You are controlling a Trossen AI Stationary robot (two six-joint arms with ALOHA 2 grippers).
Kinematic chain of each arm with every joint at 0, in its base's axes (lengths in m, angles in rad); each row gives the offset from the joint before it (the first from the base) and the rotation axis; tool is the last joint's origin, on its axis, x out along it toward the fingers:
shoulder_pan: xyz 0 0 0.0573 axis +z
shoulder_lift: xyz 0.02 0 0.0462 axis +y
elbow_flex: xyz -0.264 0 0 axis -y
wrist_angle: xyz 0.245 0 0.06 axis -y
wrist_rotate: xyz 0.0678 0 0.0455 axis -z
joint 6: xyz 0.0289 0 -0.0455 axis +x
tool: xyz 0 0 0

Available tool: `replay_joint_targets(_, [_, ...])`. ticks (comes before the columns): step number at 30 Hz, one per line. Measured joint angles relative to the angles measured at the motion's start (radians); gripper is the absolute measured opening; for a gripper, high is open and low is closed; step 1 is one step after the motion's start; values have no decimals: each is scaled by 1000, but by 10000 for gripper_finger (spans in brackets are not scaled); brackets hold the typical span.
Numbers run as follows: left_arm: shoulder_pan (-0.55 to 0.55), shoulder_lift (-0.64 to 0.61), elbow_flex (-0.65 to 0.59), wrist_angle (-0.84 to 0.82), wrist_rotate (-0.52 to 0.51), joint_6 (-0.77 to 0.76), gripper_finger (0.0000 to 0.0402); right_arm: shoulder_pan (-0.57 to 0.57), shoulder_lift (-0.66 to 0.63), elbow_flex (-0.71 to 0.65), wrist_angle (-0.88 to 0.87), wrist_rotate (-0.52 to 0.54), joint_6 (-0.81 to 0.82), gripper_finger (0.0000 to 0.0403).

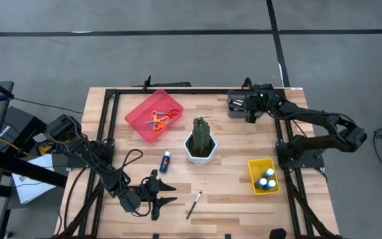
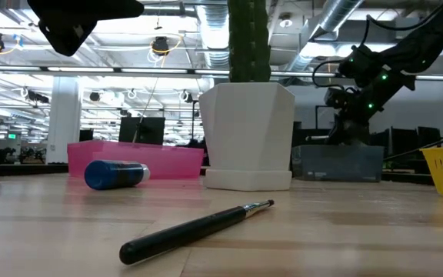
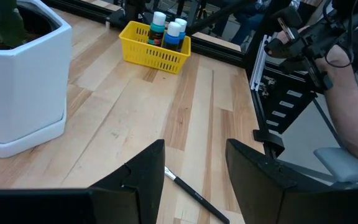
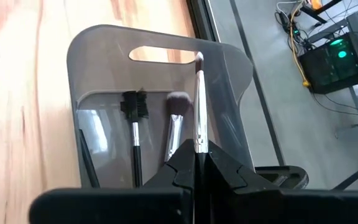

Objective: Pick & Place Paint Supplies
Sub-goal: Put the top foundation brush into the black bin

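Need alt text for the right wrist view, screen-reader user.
The right claw, shut on a thin silver-ferruled paintbrush, holds it over a translucent grey plastic bin on the wooden table. Three more brushes lie inside the bin.

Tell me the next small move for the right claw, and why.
Probably lower it a little, then open. The right claw is shut on a thin brush, held over the grey bin where three other brushes already lie, so the brush looks ready to release.
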Motion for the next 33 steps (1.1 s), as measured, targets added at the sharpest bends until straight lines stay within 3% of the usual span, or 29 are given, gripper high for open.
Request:
replay_joint_targets(7, [0,0,0,0,0,0,164,-38,0,0,0,-100,-3,9])
replay_joint_targets(33, [0,0,0,0,1,5,164,-50,0,-1,0,-145,34,13])
